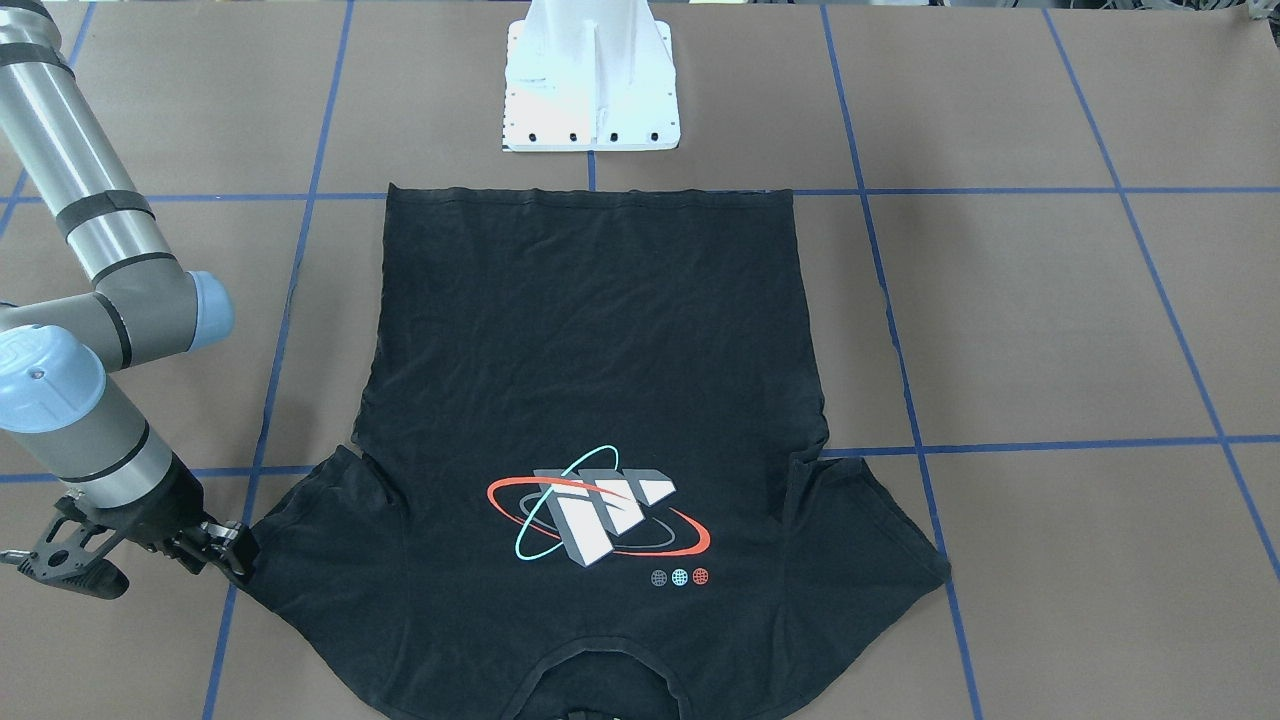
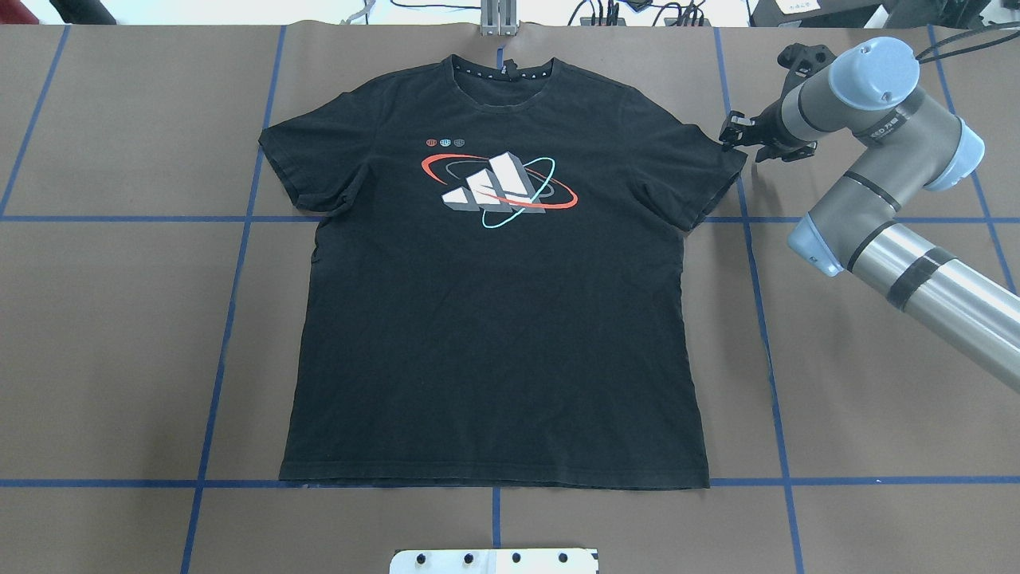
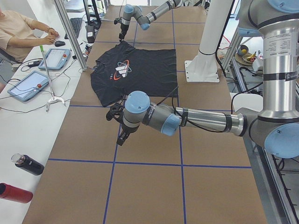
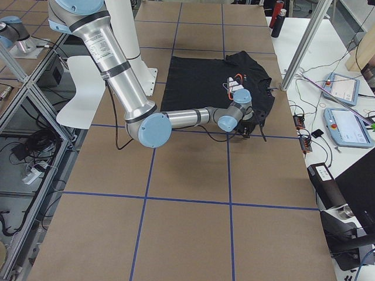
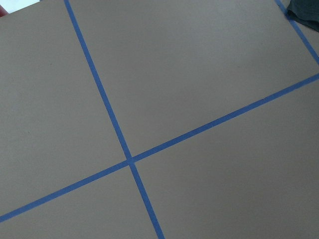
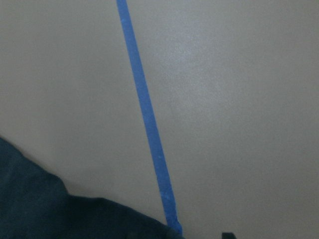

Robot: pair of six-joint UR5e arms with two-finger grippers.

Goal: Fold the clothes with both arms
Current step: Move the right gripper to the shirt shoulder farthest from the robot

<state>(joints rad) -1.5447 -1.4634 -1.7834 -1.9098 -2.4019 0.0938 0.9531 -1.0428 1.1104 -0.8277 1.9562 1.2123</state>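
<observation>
The black T-shirt (image 2: pixel 494 319) lies flat on the brown table with its logo (image 2: pixel 498 190) up, collar at the far edge and hem toward the robot base; it also shows in the front view (image 1: pixel 590 340). My right gripper (image 2: pixel 729 132) is low at the tip of the shirt's sleeve (image 2: pixel 709 171), fingers slightly apart at the sleeve edge (image 1: pixel 232 550). The right wrist view shows only a corner of black cloth (image 6: pixel 30 199) and blue tape. My left gripper (image 3: pixel 122 136) hangs over bare table, off the shirt's other side; I cannot tell if it is open.
The white pedestal base (image 1: pixel 590 90) stands just behind the hem. Blue tape lines (image 2: pixel 231 303) grid the table. A side bench holds tablets (image 3: pixel 28 85) and bottles (image 3: pixel 28 164), with a seated person (image 3: pixel 21 32) beside it.
</observation>
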